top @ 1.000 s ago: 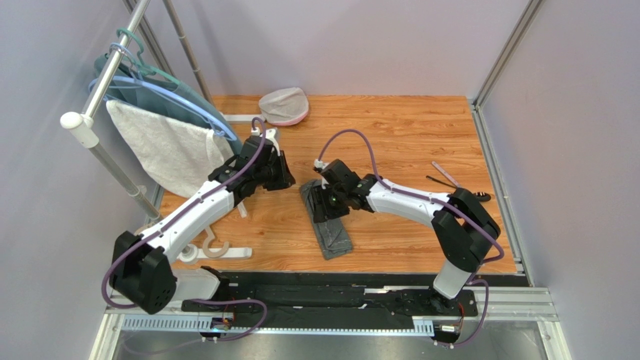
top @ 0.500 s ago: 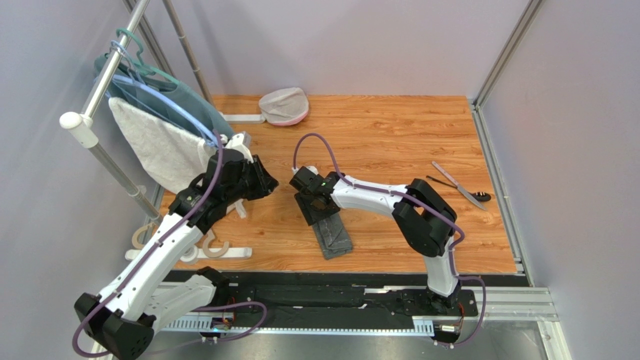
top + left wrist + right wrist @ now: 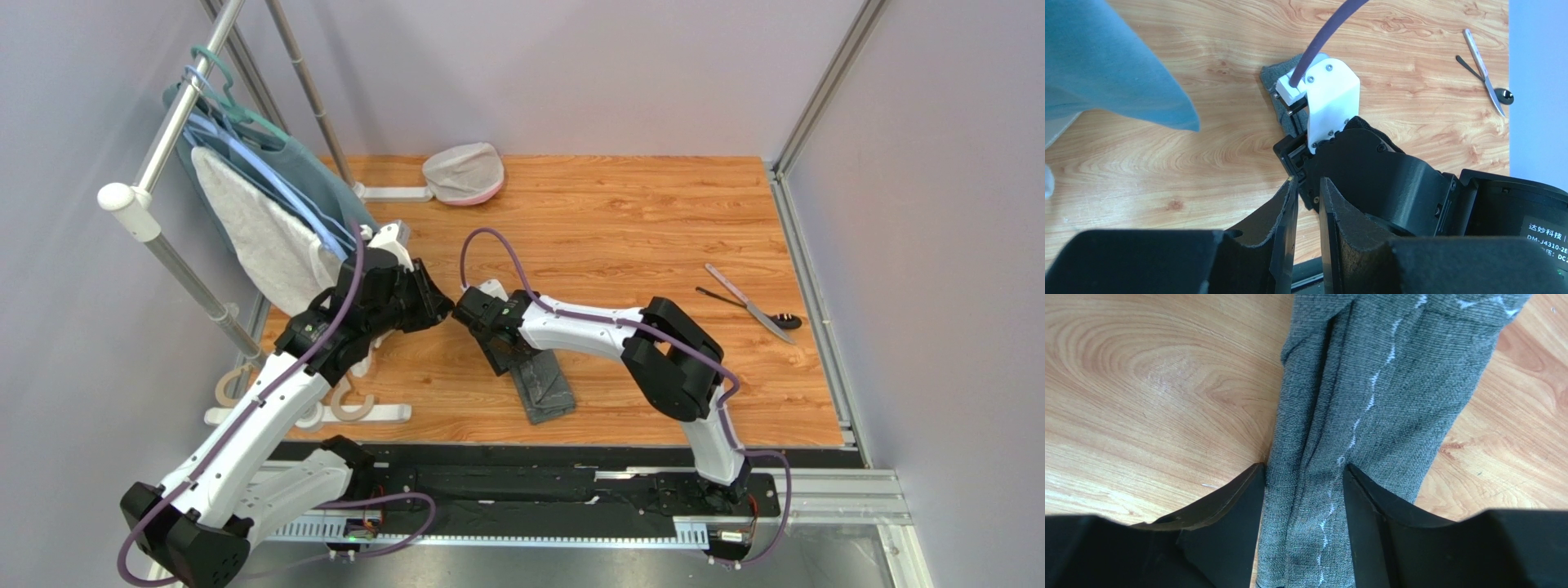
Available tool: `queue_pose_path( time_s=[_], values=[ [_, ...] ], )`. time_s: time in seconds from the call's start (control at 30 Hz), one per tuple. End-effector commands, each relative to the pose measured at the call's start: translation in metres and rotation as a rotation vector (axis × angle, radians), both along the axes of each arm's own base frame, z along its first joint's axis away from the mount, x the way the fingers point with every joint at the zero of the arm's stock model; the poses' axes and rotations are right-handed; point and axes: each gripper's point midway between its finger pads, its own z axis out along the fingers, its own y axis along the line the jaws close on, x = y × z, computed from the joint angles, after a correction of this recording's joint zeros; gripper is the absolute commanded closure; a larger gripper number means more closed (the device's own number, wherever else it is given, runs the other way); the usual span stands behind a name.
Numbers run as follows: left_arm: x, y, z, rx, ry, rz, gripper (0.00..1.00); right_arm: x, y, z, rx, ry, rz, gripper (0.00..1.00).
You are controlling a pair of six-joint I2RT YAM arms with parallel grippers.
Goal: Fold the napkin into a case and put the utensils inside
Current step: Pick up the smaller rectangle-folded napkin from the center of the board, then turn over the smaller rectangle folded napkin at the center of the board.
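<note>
Two layers sit between my right gripper's [image 3: 1304,471] spread fingers, astride the folded napkin [image 3: 546,390]. My left gripper [image 3: 1308,182] hangs alongside, barely parted and empty. I should pinch every layer squarely before creasing.

Case [image 3: 547,390] on table [image 3: 638,221] centre, utensils [image 3: 748,301] far right, rack [image 3: 157,137] at left

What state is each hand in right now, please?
Left hand: slightly open, empty.
Right hand: fingers either side of the folded napkin; whether it grips cannot be told.
</note>
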Motion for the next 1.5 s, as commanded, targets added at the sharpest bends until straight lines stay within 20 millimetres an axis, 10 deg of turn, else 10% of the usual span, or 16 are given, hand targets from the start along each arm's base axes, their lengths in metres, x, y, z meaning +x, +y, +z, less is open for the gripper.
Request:
queue_pose_path(
  time_s=[0.0, 0.3, 0.47, 0.9, 1.47],
  values=[
    [0.001, -0.005, 0.004, -0.03, -0.008, -0.012, 0.72, 0.001, -0.005, -0.011, -0.064, -0.025, -0.038, 0.49],
    [0.0, -0.002, 0.002, -0.017, -0.004, -0.009, 0.72, 0.005, -0.006, -0.003, -0.069, -0.052, -0.065, 0.82],
    [0.001, -0.004, 0.004, -0.015, -0.014, -0.024, 0.72, 0.007, 0.012, 0.039, 0.065, -0.067, -0.056, 1.0],
    [-0.005, -0.011, -0.002, 0.019, 0.0, -0.122, 0.73, 0.0, 0.057, 0.13, 0.834, 0.143, -0.02, 1.0],
    [0.001, -0.03, -0.034, 0.029, 0.096, -0.206, 0.75, 0.008, 0.05, 0.099, 1.284, 0.352, -0.058, 1.0]
  ],
)
